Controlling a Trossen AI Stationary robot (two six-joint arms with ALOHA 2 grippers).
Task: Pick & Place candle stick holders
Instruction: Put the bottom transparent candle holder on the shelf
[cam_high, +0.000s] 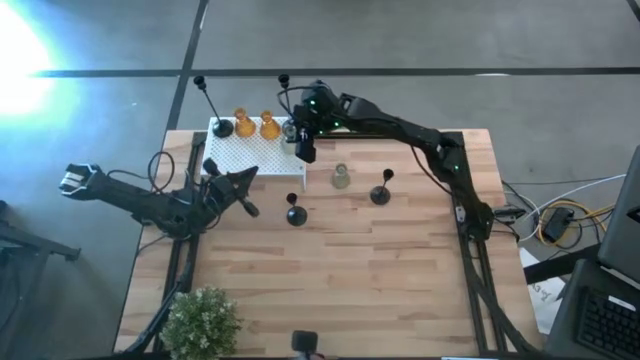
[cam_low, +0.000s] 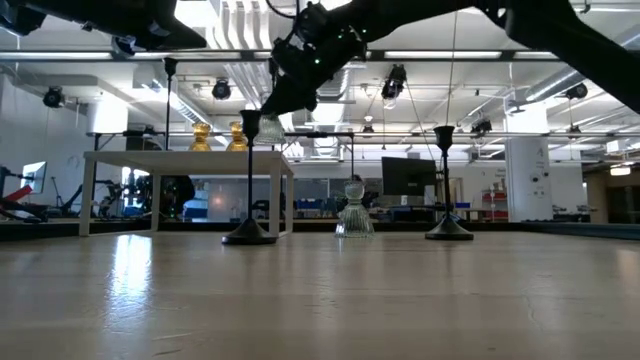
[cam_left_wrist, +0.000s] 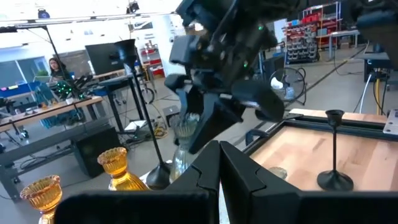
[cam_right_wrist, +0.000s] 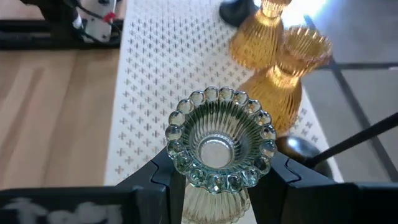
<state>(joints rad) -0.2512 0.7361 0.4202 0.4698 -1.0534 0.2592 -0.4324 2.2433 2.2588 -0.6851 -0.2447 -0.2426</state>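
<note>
Placement step in hand: right pincer (cam_right_wrist: 219, 180), clamped on a pale green holder (cam_right_wrist: 219, 144), hangs over the white perforated box (cam_right_wrist: 155, 81). Next: lower beside the amber holders (cam_right_wrist: 273, 62), release. Left pincer (cam_high: 240, 180) idle, closed.

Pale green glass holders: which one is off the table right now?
The pale green holder clamped in the right gripper, above the white perforated box beside the amber pair. The other green one stands on the wooden table.
</note>
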